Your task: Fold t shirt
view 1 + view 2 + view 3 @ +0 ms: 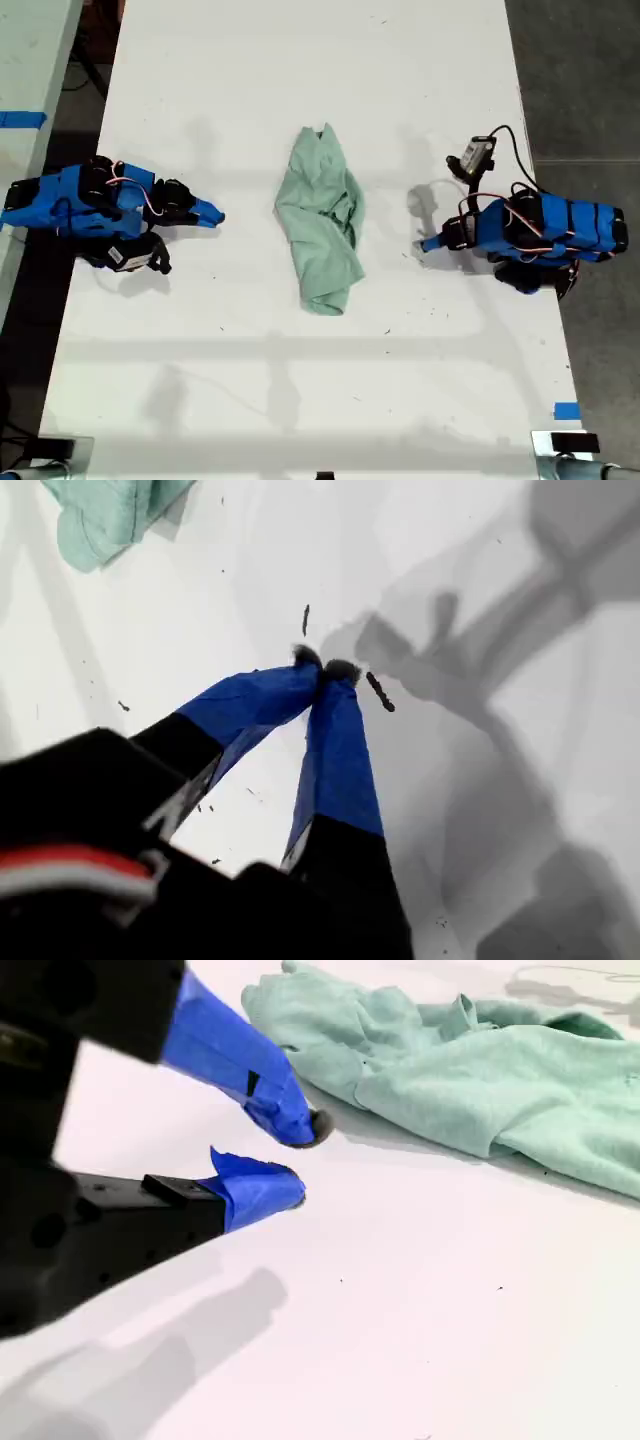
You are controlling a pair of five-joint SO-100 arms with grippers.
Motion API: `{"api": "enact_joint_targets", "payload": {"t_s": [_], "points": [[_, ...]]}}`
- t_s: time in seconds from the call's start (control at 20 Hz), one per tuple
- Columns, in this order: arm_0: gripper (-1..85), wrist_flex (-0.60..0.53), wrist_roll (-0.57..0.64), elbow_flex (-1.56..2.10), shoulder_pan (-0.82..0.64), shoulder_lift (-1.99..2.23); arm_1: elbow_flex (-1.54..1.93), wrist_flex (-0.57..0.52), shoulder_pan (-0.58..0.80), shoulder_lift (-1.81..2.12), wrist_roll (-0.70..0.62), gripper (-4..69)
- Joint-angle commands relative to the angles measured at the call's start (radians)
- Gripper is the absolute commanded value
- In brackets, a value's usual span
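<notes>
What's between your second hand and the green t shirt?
Nothing. In the second wrist view, only bare white table lies between my second hand and the t shirt. They are not touching.

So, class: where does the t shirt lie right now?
In the exterior view, the t shirt lies crumpled mid-table, between the two arms, touching neither.

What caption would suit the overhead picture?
Crumpled mint-green t shirt lies mid-table between two blue arms, neither touching it.
</notes>
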Motion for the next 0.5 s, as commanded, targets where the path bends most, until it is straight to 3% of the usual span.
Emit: {"api": "enact_joint_targets", "payload": {"t_s": [0.0,0.45], "points": [[-0.1,0.002,0.006,0.012,-0.032,0.008,0.061,-0.011,-0.009,0.014,-0.006,1.2],[-0.1,0.002,0.006,0.012,-0.037,0.008,0.061,-0.011,-0.009,0.014,0.0,1.2]]}}
